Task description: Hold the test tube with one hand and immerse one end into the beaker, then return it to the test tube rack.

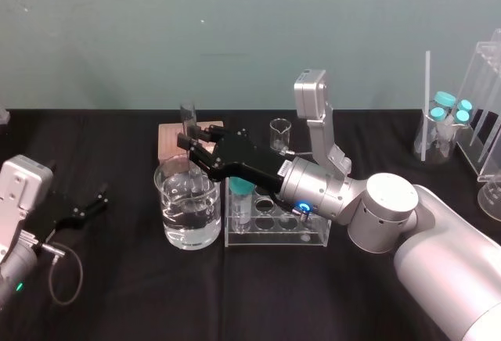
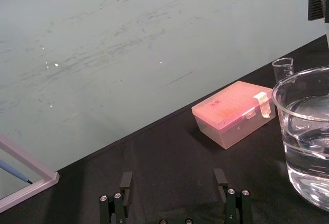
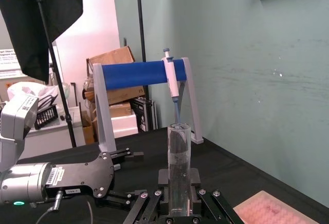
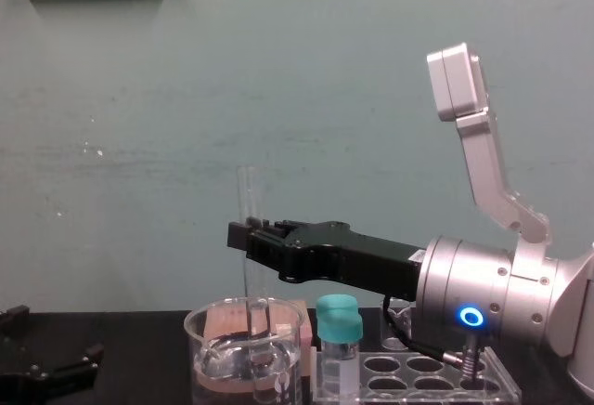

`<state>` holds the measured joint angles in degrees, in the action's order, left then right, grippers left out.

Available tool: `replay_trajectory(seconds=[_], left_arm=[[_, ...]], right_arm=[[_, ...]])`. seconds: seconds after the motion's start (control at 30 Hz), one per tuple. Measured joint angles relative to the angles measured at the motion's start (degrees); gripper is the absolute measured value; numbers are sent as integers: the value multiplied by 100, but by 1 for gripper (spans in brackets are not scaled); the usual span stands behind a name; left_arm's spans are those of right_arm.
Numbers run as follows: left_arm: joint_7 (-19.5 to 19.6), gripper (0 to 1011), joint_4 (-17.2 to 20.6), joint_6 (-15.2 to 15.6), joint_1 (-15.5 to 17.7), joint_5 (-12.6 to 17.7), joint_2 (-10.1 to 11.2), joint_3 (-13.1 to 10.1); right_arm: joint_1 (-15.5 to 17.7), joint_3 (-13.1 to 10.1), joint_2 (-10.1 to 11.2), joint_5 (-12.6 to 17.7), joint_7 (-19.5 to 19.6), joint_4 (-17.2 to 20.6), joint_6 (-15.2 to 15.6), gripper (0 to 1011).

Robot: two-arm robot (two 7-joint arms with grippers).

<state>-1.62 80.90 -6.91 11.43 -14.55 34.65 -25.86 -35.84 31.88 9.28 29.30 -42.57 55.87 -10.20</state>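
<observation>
My right gripper [image 1: 189, 145] is shut on the test tube [image 4: 248, 202], a long thin clear glass tube held upright over the beaker [image 1: 189, 209]. The tube's lower end reaches down into the beaker's [image 4: 246, 354] water. In the right wrist view the tube [image 3: 179, 157] stands between the black fingers [image 3: 155, 206]. The clear test tube rack [image 1: 279, 230] sits just right of the beaker, under the right wrist. My left gripper [image 1: 95, 202] rests open on the black table at far left, with nothing between its fingers [image 2: 126, 182].
A teal-capped vial [image 1: 241, 199] stands in the rack's left end. A pink tip box [image 2: 234, 112] and a tiny beaker [image 1: 280, 133] lie behind the beaker. Teal-capped vials [image 1: 452, 109] and a clear stand [image 1: 489, 98] are at the back right.
</observation>
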Motion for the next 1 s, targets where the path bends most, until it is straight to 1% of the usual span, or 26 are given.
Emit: replay_trajectory(seconds=[1.0], left_arm=[[0,1000,0,0,0,0,0,0]], right_arm=[[5,0,14,-7,6,45,2,227]])
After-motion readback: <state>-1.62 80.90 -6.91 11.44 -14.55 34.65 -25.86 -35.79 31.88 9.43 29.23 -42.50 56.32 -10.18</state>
